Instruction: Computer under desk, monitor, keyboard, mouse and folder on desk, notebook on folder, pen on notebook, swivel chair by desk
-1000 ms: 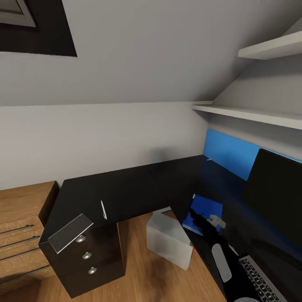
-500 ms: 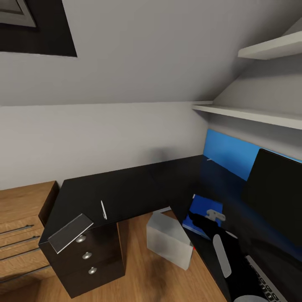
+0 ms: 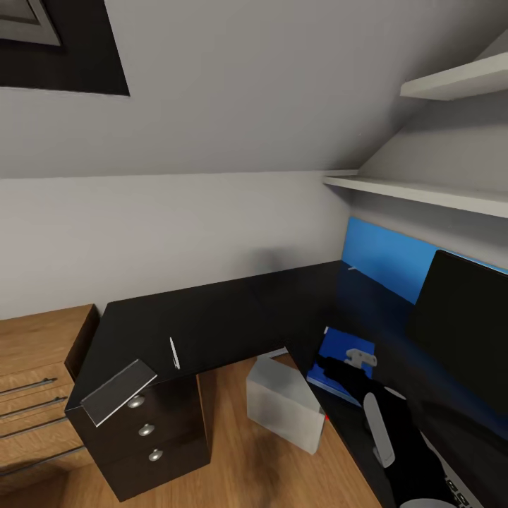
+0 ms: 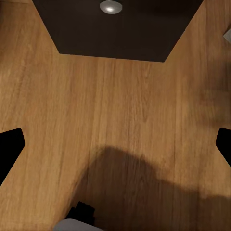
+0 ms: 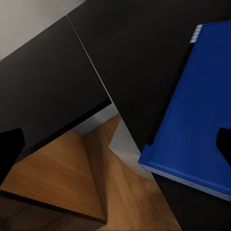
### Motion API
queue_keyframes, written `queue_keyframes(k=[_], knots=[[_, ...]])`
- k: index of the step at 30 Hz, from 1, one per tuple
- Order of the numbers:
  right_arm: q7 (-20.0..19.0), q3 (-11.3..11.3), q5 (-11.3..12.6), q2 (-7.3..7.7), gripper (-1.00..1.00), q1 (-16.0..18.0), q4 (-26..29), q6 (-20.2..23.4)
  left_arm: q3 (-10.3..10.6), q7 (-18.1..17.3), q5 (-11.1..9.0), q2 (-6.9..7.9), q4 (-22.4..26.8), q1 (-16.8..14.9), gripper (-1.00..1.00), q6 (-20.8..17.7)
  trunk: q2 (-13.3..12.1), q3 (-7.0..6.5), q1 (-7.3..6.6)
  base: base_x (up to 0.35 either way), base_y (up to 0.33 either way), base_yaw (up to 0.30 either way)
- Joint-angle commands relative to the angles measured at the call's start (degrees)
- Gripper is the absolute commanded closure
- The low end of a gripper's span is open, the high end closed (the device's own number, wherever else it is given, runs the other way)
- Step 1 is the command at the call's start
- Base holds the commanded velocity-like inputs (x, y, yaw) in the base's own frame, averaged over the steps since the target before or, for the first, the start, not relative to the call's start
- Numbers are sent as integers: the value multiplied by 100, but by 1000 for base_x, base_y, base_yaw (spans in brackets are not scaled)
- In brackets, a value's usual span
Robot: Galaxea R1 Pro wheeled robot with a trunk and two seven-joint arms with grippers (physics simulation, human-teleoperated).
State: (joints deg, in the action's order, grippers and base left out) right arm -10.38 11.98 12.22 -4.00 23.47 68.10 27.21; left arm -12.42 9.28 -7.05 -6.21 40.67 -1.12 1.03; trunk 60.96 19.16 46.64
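Note:
The blue folder (image 3: 337, 365) lies flat on the black desk (image 3: 212, 317), in front of the dark monitor (image 3: 466, 324). My right gripper (image 3: 360, 358) hovers open just over the folder (image 5: 192, 120), its fingertips (image 5: 10, 147) spread wide with nothing between them. A white pen (image 3: 173, 353) lies on the desk's left wing, and the grey notebook (image 3: 118, 390) rests at that wing's near corner. The pale computer case (image 3: 282, 403) stands on the floor at the desk's inner corner. My right arm hides most of the keyboard (image 3: 455, 488). My left gripper (image 4: 115, 147) is open above bare wooden floor.
The desk's drawer unit (image 3: 144, 430) with round knobs (image 4: 110, 6) stands under the notebook corner. A wooden dresser (image 3: 35, 367) sits at the far left. Two white wall shelves (image 3: 437, 194) hang above the monitor under the sloped ceiling.
My right gripper has lifted slightly over the folder, and the forearm has swung right, covering the keyboard. The folder, pen and notebook have not moved.

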Motion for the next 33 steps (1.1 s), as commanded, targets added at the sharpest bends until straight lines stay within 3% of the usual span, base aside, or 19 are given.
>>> queue_keyframes(k=[1, 14, 33], knots=[[-32, 21, 23, -4, -100, 4, 7, 39, -5, 3, -60, -3, 2, -3, -100, 11, 5, 7, 0, 0, 0, 0], [-70, 37, 253, -16, -100, -93, 97, 23, -6, 11, -60, -3, 2, -3, -100, 14, 5, 7, 0, 0, 0, 15], [-25, 15, 202, -48, -100, -97, 60, -22, -6, 12, -60, -3, 2, -3, -100, 14, 5, 7, 0, 0, 0, 272]])
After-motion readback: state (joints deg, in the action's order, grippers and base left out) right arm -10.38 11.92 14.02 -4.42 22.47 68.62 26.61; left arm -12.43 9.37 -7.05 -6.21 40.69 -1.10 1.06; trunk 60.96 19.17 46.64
